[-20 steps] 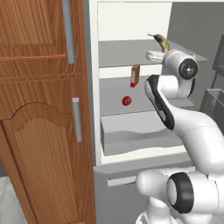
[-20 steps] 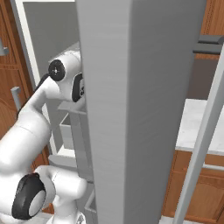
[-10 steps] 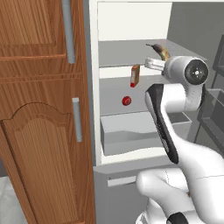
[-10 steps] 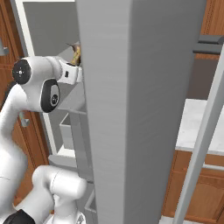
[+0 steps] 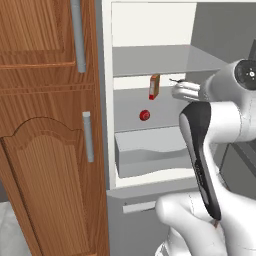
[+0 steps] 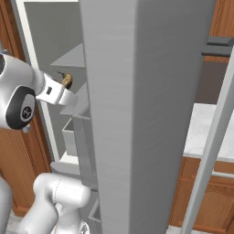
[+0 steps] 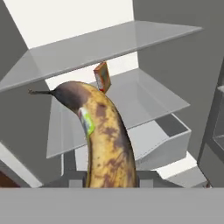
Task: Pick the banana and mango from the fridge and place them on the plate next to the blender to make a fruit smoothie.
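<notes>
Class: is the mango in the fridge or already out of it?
In: the mango sits on a fridge shelf, beside the carton.

Mango (image 5: 144, 115) on shelf below carton (image 5: 154, 87)

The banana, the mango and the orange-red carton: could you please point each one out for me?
banana (image 7: 107, 135): hand view, spotted yellow middle.
mango (image 5: 144, 115): left base view, centre of the red ball.
orange-red carton (image 5: 154, 87): left base view, front face.
</notes>
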